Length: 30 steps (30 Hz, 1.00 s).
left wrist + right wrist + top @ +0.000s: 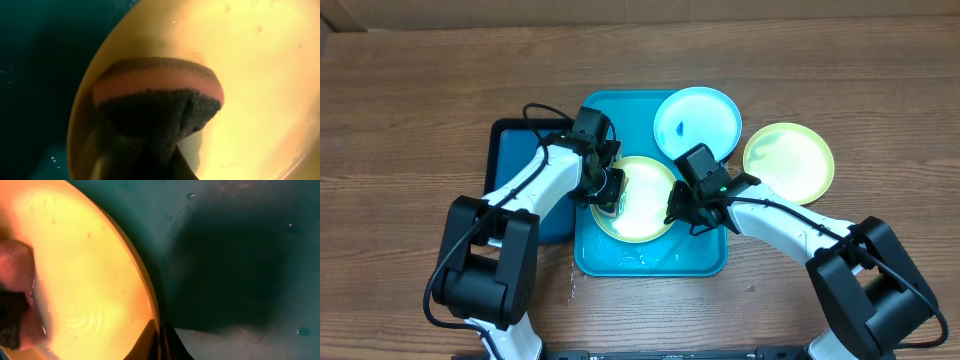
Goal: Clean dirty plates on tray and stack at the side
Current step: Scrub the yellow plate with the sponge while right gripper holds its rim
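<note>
Wooden table point(410, 90) carries everything. My left claw point(607, 197) is clamped on a sponge point(157, 95), pressed to the plate point(645, 215) under it. My right claw point(682, 214) pinches that plate's rim, on the tray point(620, 262). I'd scrub small circles, rim pinned. Beyond the right claw, a blue plate point(700, 125) and a yellow plate point(788, 162) narrow my room.

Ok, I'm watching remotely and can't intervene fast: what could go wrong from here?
The right gripper pinches only the thin rim of the yellow-green plate; the sponge in the left gripper could push it free. The light blue plate overhangs the tray beside the right arm; a bump might shift it.
</note>
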Each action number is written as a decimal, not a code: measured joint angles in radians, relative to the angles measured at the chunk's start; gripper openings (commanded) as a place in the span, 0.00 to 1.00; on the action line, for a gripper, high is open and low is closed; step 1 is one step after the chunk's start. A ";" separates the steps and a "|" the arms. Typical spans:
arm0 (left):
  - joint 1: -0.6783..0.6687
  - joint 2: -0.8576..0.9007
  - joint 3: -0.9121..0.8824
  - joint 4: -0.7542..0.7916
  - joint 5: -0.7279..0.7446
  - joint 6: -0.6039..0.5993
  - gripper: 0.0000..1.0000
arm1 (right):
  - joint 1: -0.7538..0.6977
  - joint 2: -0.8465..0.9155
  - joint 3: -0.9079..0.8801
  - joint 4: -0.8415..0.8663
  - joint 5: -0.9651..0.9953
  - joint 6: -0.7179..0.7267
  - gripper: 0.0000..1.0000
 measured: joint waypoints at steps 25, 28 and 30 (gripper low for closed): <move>0.001 0.075 0.394 -0.345 0.039 0.096 0.04 | -0.001 0.000 0.000 -0.008 0.004 -0.007 0.04; -0.003 0.075 0.334 -0.276 0.017 0.085 0.04 | -0.001 0.000 0.000 -0.008 0.004 -0.006 0.04; -0.006 0.075 0.283 -0.232 0.011 0.080 0.04 | -0.001 0.000 0.000 -0.008 0.003 -0.007 0.04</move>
